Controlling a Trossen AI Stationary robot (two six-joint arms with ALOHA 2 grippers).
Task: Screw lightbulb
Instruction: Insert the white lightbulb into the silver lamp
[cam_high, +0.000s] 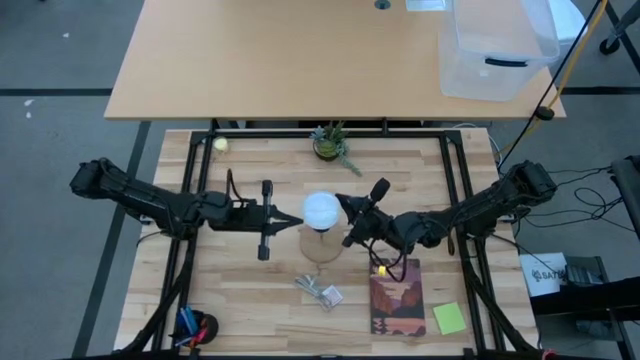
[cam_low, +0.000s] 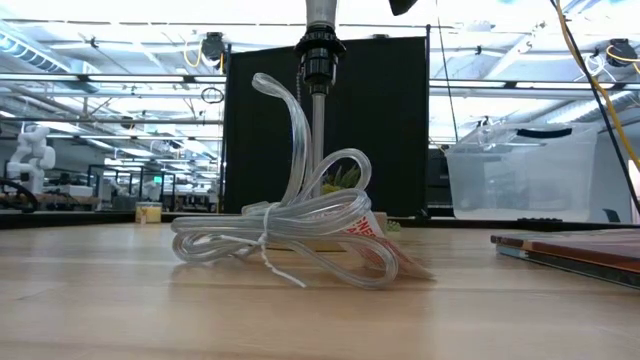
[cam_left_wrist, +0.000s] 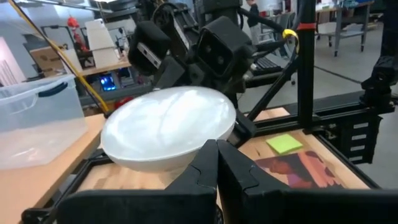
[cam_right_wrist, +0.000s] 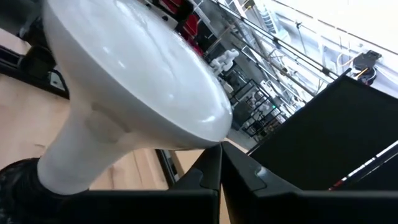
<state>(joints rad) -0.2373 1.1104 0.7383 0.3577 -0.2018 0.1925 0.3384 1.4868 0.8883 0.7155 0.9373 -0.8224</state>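
1. High view: the lightbulb (cam_high: 321, 209), a round frosted white globe, sits mid-table above a round wooden base (cam_high: 320, 246). The left gripper (cam_high: 293, 220), fingers closed and empty, points at it from one side; the right gripper (cam_high: 343, 200), also closed and empty, from the other. A book (cam_high: 397, 296) and a yellow-green sticky note (cam_high: 449, 318) lie nearby.
2. Low view: a coiled clear power cord (cam_low: 290, 232) lies on the wood table (cam_low: 120, 300); behind it a metal stem rises to a black socket (cam_low: 319, 55).
3. Left wrist view: the smooth glossy globe sits just beyond the pressed-together fingers (cam_left_wrist: 214, 171).
4. Right wrist view: the globe tapers to a pale cone neck (cam_right_wrist: 87, 149) just past the closed fingers (cam_right_wrist: 217, 177).
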